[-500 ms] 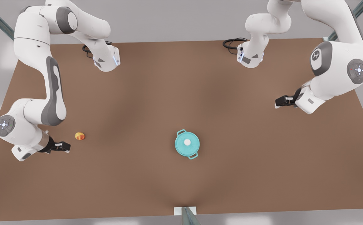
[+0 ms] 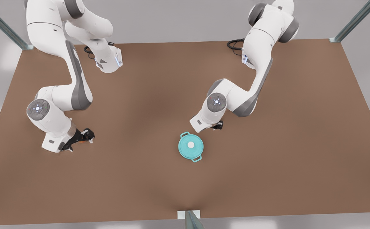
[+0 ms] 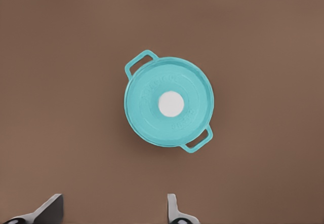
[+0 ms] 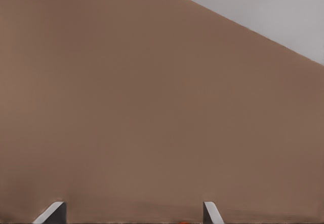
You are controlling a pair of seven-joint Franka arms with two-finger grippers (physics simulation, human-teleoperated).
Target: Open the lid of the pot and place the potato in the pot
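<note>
The teal pot stands mid-table with the pot lid closed on it, white knob up. In the left wrist view the lid, the knob and a pot handle lie ahead of my open left gripper. That gripper hovers just behind the pot, apart from it. My right gripper, on the front view's left, is open over the potato, of which an orange sliver shows. Its fingertips stand wide apart above the table.
The brown table stretches wide around the pot. Both arm bases sit at the far edge with black cables. A table edge runs across the right wrist view. A small bracket sits at the near edge.
The left arm swung in from the front view's far right to just behind the pot. The right arm moved over the potato, which is now mostly covered by its gripper.
</note>
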